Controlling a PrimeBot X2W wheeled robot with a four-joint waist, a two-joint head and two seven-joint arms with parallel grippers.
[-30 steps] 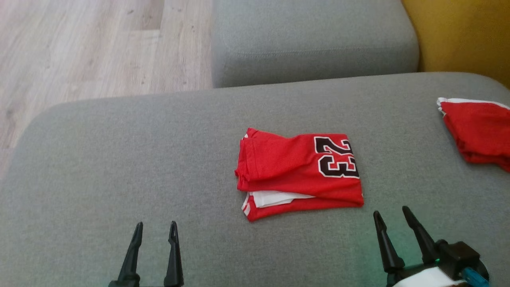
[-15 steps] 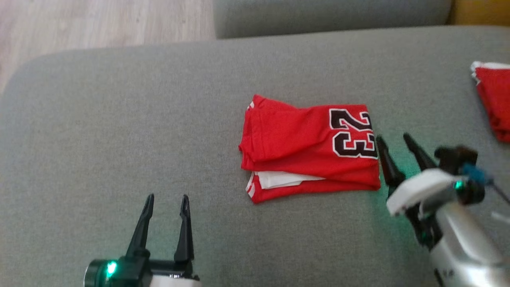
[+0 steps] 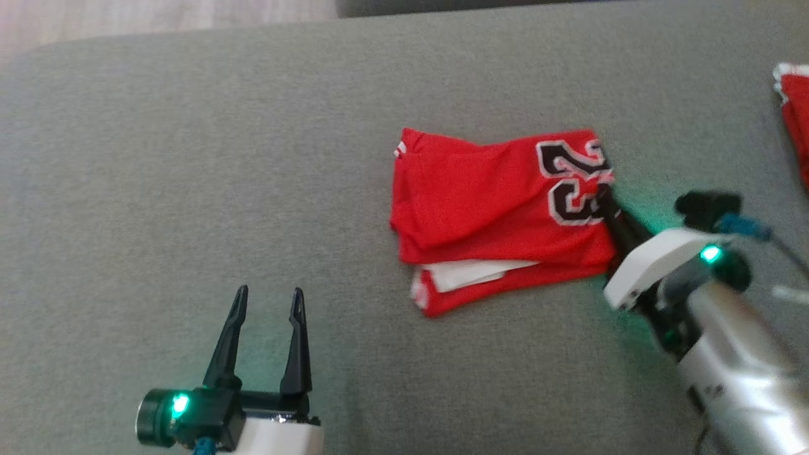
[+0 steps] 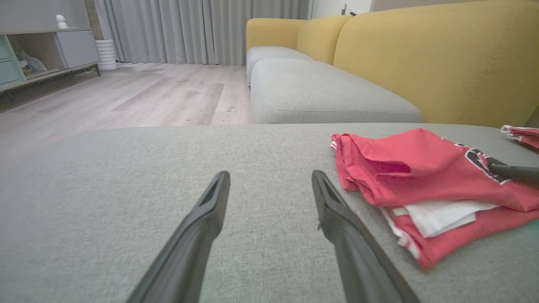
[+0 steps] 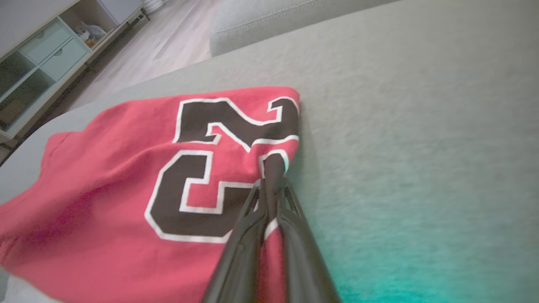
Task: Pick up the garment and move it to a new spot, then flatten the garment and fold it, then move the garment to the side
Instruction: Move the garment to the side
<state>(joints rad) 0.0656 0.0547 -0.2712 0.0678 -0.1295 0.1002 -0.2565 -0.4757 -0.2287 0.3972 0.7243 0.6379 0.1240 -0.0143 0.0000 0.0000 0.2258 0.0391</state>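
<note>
Parks the left gripper (image 3: 270, 291) at seven o'clock of the head view, fingers spread wide and empty over the grey cushion (image 3: 158, 158), likely out of the way as a spare. Leaves the folded red garment (image 3: 493, 208) lying just right of centre, number patch toward three o'clock, a white layer peeking out at six o'clock. Pinches its three o'clock edge with the right gripper (image 3: 605, 194), fingers clamped tight on the cloth, seemingly to carry the bundle aside, perhaps toward the other red piece (image 3: 796, 107) at two o'clock.

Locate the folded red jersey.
In the head view, the folded red jersey lies right of centre on the grey cushion, its numbered right edge pinched by the right claw.
</note>
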